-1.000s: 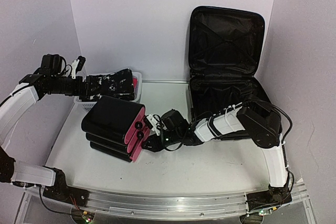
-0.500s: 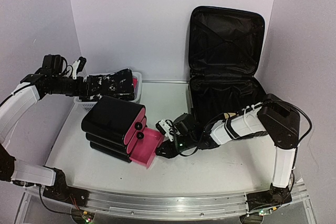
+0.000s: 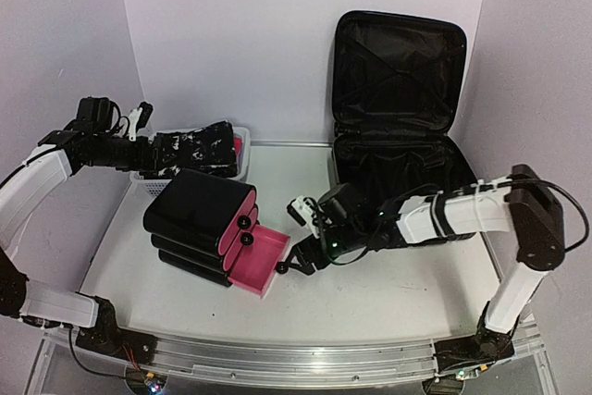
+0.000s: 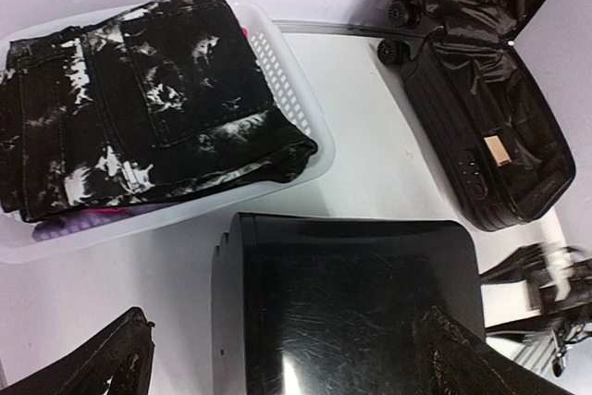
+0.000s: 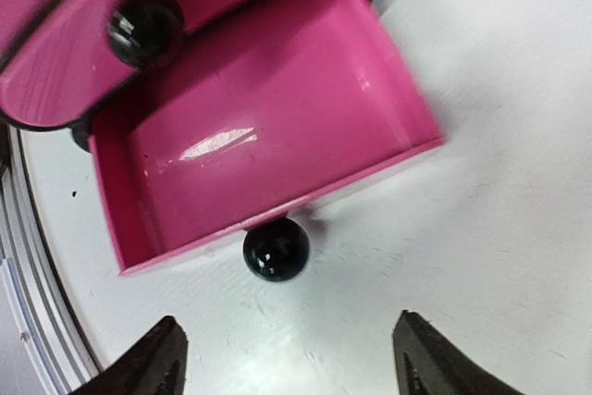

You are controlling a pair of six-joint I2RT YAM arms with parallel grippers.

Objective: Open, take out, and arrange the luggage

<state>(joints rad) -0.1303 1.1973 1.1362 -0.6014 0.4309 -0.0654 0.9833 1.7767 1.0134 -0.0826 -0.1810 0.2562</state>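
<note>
1. Nearest me, the white table [image 3: 370,312] carries everything, and both arms reach out over it from its near edge.
2. My right gripper [image 5: 287,358] sits low over the table at centre. Its jaws are spread wide and hold nothing. A black knob [image 5: 276,249] lies just ahead of them, untouched.
3. That knob belongs to a pink drawer [image 5: 250,136], which stands out of the bottom of the small black case [image 3: 199,210]. The drawer's inside is bare and glossy. Two more black knobs sit on the closed pink fronts above it.
4. My left gripper [image 4: 277,367] hovers above the small case's top with its jaws fully apart, gripping nothing.
5. Beyond the case, at the far left, is a white perforated basket [image 4: 296,108]. Folded black jeans with white splashes [image 4: 139,108] lie on top of it.
6. Farthest back on the right is the luggage [image 3: 398,90], well apart from the small case. It is open: the lid stands upright against the back wall, and the lower shell lies flat on the table.
7. Both halves show wrinkled, shiny black fabric lining. I see only a small tan block lying loose in them.
8. From the left wrist view, the outer shell is ribbed, there are small wheels at the hinge end, and a small tan block sits inside the lower half.
</note>
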